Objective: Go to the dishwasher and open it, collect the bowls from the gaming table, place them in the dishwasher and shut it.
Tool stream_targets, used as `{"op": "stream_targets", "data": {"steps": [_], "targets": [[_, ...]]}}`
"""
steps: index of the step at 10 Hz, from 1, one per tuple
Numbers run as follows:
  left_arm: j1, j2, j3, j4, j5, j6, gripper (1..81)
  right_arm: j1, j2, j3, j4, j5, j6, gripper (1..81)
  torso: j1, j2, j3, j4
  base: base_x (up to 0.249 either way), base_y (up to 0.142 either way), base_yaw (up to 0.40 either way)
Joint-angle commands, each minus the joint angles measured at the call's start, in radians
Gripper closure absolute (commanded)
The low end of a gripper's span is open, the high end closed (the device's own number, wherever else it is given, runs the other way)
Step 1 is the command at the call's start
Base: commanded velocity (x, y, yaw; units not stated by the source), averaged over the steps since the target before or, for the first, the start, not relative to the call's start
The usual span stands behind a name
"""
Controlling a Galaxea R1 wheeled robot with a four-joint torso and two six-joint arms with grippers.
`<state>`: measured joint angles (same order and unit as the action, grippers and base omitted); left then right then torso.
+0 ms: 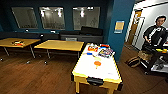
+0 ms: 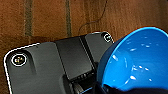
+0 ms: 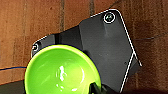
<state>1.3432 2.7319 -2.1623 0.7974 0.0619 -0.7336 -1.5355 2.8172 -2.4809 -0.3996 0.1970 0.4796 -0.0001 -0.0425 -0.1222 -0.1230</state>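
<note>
- The gaming table (image 1: 82, 71), white-topped with yellow sides and a black goal slot at its near end, is standing in the middle of the head view on a dark wooden floor (image 1: 37, 77).
- An orange mark (image 1: 97, 63) is showing near the middle of its top; colourful packets (image 1: 106, 52) are lying at the far end.
- A blue bowl (image 2: 138, 61) is showing large in the left wrist view, right up against the left claw's dark body, with its hollow facing the camera above the wood floor.
- A light green bowl (image 3: 62, 70) is sitting likewise close against the right claw in the right wrist view.
- I cannot tell how far either claw is open, nor whether it is gripping its bowl.
- A person (image 1: 155, 35) is standing at the right, beyond a blue wall (image 1: 120, 15).
- Two plain yellow tables (image 1: 60, 45) are standing behind, to the left.
</note>
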Motion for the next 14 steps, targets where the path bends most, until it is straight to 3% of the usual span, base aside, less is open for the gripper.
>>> {"op": "stream_targets", "data": {"steps": [1,11,14], "targets": [[-0.055,-0.006,0.015,0.014,0.021,0.005,81.1,0.037,-0.013,-0.002,-0.018,-0.039,-0.003,81.1,0.0,0.0,0.0,0.0,-0.128,0.0,0.0],[-0.055,-0.004,0.015,0.014,0.021,0.005,81.1,0.044,-0.003,-0.007,-0.018,-0.041,-0.003,81.1,0.0,0.0,0.0,0.0,-0.123,0.0,0.0],[-0.055,-0.004,0.015,0.012,0.021,0.005,81.1,0.048,-0.003,-0.007,-0.016,-0.053,-0.003,81.1,0.0,-0.002,0.001,0.0,-0.027,0.0,0.0]]}}
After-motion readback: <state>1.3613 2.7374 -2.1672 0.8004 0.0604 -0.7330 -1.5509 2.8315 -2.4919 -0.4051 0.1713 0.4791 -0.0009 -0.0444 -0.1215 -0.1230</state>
